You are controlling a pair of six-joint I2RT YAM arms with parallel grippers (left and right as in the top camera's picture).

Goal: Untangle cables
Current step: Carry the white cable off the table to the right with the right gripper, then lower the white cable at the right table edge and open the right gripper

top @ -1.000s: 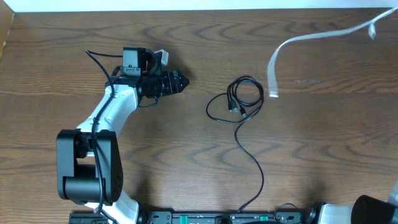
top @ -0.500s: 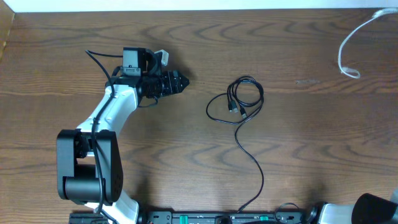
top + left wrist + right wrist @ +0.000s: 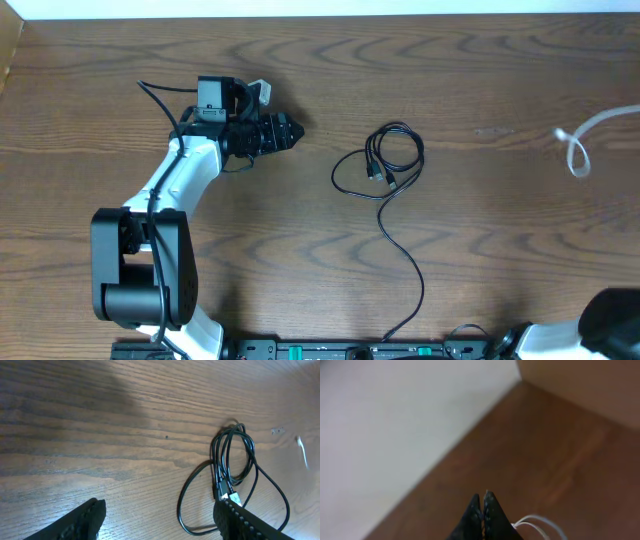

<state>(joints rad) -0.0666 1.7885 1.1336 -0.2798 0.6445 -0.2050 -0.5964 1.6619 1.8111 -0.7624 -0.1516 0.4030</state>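
Note:
The black cable (image 3: 417, 150) lies coiled in a loose loop at the table's middle, and its tail runs down to the front edge. In the left wrist view the black cable (image 3: 220, 467) lies ahead and to the right, with its plugs near the right finger. My left gripper (image 3: 290, 132) (image 3: 160, 510) is open and empty, well left of the coil. The white cable (image 3: 573, 148) hangs curled at the far right and runs off the right edge. My right gripper (image 3: 483, 496) is shut, and the white cable (image 3: 540, 519) comes out beside its fingers.
The wooden table (image 3: 500, 250) meets a white wall along its back edge. The left arm's base (image 3: 248, 349) stands at the front left. Part of the right arm (image 3: 612, 318) shows at the front right corner. A wooden side panel (image 3: 580, 385) rises behind the right gripper.
The white cable has been swept from the upper middle right toward the right edge and lower, now well clear of the black coil. The black cable and left arm have not moved.

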